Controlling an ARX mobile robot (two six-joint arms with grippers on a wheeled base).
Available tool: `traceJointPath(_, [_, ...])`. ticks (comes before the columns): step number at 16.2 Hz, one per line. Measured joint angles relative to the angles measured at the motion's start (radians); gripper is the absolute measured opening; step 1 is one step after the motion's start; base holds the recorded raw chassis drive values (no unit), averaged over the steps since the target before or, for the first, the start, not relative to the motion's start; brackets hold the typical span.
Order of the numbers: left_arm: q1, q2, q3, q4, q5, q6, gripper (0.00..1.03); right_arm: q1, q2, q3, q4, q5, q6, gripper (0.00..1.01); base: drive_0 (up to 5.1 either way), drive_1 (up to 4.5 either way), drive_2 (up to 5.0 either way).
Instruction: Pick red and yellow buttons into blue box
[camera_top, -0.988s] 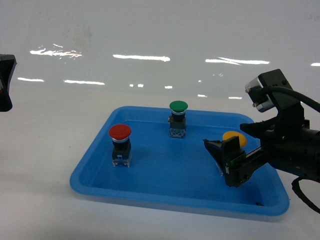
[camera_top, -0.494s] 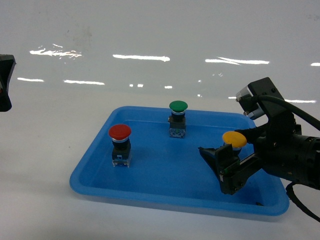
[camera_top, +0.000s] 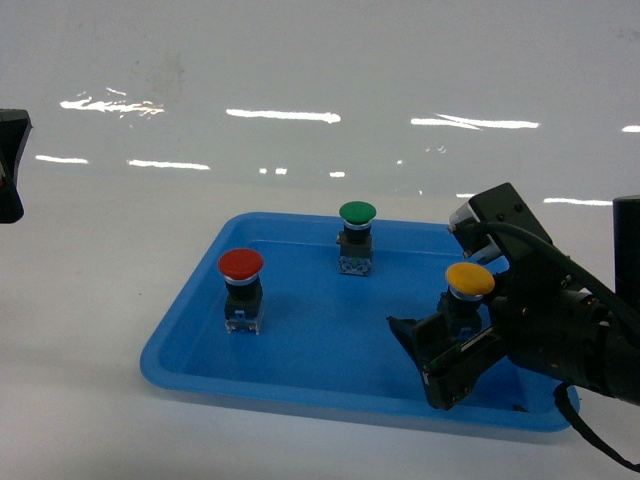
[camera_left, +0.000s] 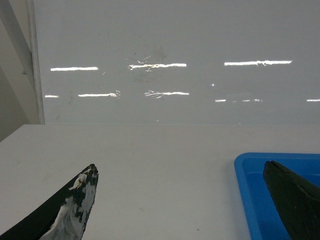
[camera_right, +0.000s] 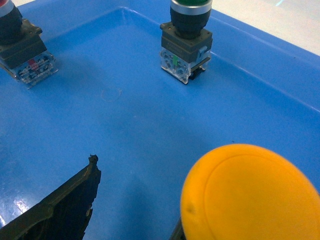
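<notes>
Low over the tray (camera_top: 190, 345), right gripper (camera_top: 458, 335) angled leftward, jaws wide around yellow button (camera_top: 469, 279); left gripper (camera_left: 185, 205) wide too.

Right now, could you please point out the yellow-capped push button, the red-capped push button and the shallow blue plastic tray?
yellow-capped push button (camera_top: 469, 277), head view, domed cap.
red-capped push button (camera_top: 241, 263), head view, cap top.
shallow blue plastic tray (camera_top: 180, 325), head view, left rim.
</notes>
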Motion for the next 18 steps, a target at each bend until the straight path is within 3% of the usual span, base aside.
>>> traceJointPath(4, [0.0, 0.0, 0.0, 0.0, 0.0, 0.0, 0.98, 0.0, 0.008, 0.017, -0.002, 0.014, -0.024, 0.98, 0.0, 0.0, 0.0])
traceJointPath(5, [0.0, 0.0, 0.0, 0.0, 0.0, 0.0, 0.98, 0.0, 0.008, 0.017, -0.002, 0.015, -0.025, 0.92, 0.0, 0.0, 0.0])
traceJointPath(12, [0.0, 0.0, 0.0, 0.0, 0.0, 0.0, 0.98, 0.0, 0.008, 0.018, -0.001, 0.016, -0.031, 0.29, 0.0, 0.0, 0.0])
traceJointPath(16, [0.0, 0.0, 0.0, 0.0, 0.0, 0.0, 0.98, -0.003, 0.003, 0.013, 0.011, 0.02, -0.026, 0.26, 0.0, 0.0, 0.0])
traceJointPath(18, [0.0, 0.0, 0.0, 0.0, 0.0, 0.0, 0.98, -0.023, -0.086, -0.05, 0.012, 0.02, 0.011, 0.26, 0.0, 0.0, 0.0])
